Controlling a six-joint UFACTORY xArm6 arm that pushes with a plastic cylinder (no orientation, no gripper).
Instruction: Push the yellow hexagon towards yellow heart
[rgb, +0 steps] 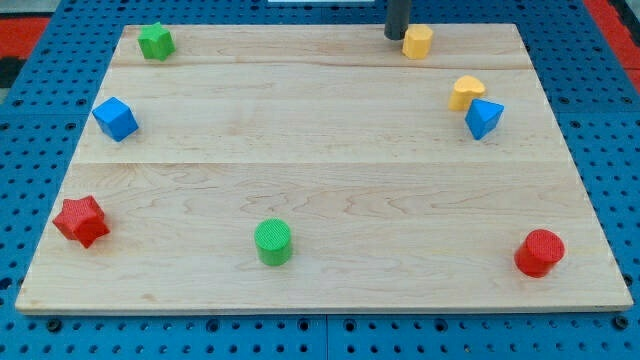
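The yellow hexagon (418, 41) sits near the view's top edge of the wooden board, right of centre. My tip (396, 37) is just left of it, close to or touching its left side. The yellow heart (465, 92) lies below and to the right of the hexagon, near the board's right side. A blue triangular block (484, 118) rests against the heart's lower right.
A green star-like block (155, 41) is at the top left. A blue cube (116, 118) is at the left. A red star (81, 221) is at the bottom left. A green cylinder (273, 242) is at bottom centre. A red cylinder (540, 252) is at bottom right.
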